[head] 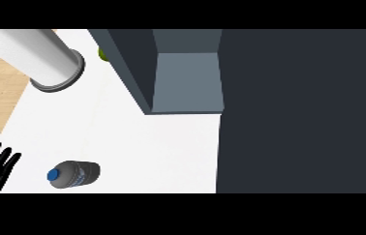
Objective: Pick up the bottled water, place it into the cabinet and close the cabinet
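Observation:
The bottled water point(73, 174) stands on the white counter at the lower left, seen from above, with a blue cap and a grey body. Just left of it, at the view's left edge, my left hand point(7, 164) shows only its black fingers, straight and pointing up, apart from the bottle. The dark grey cabinet point(186, 79) stands at the upper middle with its inside open toward me. Its door point(289, 113) fills the right side as a large dark panel. My right hand does not show.
A big white and grey cylinder point(44, 60) stands on the counter at the upper left. A small green thing point(103, 54) peeks out beside the cabinet's left wall. Bare white counter point(150, 147) lies between bottle and cabinet. Wooden floor shows beyond the counter's left edge.

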Motion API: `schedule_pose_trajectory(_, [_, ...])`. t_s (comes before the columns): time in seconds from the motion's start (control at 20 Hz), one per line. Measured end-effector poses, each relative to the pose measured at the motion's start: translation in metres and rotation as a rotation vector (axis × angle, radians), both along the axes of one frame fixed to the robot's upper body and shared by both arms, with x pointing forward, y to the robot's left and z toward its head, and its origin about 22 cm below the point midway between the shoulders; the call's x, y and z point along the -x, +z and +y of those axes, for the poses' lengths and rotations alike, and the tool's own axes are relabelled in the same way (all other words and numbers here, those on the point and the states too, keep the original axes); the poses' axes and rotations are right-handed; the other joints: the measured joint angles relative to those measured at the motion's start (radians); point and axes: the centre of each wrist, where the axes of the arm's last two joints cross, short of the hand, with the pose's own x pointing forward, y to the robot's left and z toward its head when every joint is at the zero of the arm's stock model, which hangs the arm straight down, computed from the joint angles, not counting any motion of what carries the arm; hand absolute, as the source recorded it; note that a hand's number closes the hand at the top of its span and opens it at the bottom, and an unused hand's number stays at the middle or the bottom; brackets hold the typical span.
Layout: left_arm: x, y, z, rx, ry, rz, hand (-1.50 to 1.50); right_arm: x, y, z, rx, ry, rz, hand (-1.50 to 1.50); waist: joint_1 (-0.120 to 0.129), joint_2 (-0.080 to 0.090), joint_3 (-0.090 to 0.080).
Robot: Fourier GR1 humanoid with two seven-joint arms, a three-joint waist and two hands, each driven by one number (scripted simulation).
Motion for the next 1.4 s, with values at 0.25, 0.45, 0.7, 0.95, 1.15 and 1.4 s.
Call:
schedule_pose_trajectory(0.25, [-0.018, -0.034, 0.003, 0.002, 0.011, 0.035, -1.5, 0.008, -0.002, 0.0, 0.005, 0.008, -0.008, -1.5, -0.004, 0.0, 0.0])
schedule_pose_trajectory(0.45, [-0.028, -0.066, 0.009, 0.004, 0.022, 0.053, -1.5, 0.015, -0.005, -0.001, 0.01, 0.003, -0.005, -1.5, -0.006, 0.0, -0.001])
schedule_pose_trajectory(0.7, [-0.039, -0.101, 0.008, 0.019, 0.054, 0.057, -1.5, 0.023, -0.006, -0.002, 0.013, 0.007, -0.005, -1.5, -0.007, 0.001, -0.001])
schedule_pose_trajectory(0.95, [-0.05, -0.128, 0.014, 0.01, 0.087, 0.06, -1.5, 0.032, -0.007, -0.005, 0.024, 0.015, 0.0, -1.5, -0.009, 0.001, -0.001])
schedule_pose_trajectory(1.15, [-0.048, -0.153, 0.013, 0.042, 0.068, 0.095, -1.5, 0.035, -0.008, -0.003, 0.02, 0.021, 0.005, -1.5, -0.008, 0.002, -0.001])
schedule_pose_trajectory(1.4, [-0.047, -0.174, 0.009, 0.084, 0.022, 0.15, -1.5, 0.038, -0.008, -0.002, 0.018, 0.019, 0.009, -1.5, -0.006, 0.002, -0.002])
